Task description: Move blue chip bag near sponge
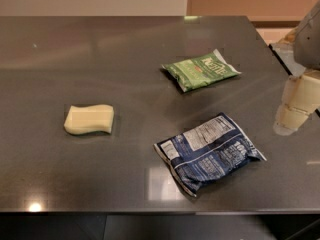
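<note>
The blue chip bag (pixel 209 151) lies flat on the dark table near its front edge, right of centre, white label panel facing up. The pale yellow sponge (pixel 89 119) lies on the table to the left, well apart from the bag. My gripper (pixel 295 109) hangs at the right edge of the view, above the table's right side, to the right of and slightly behind the bag. It touches nothing.
A smaller green bag (pixel 201 70) lies behind the blue bag toward the back right. The dark table (pixel 125 54) has its front edge just below the blue bag and its right edge under my arm.
</note>
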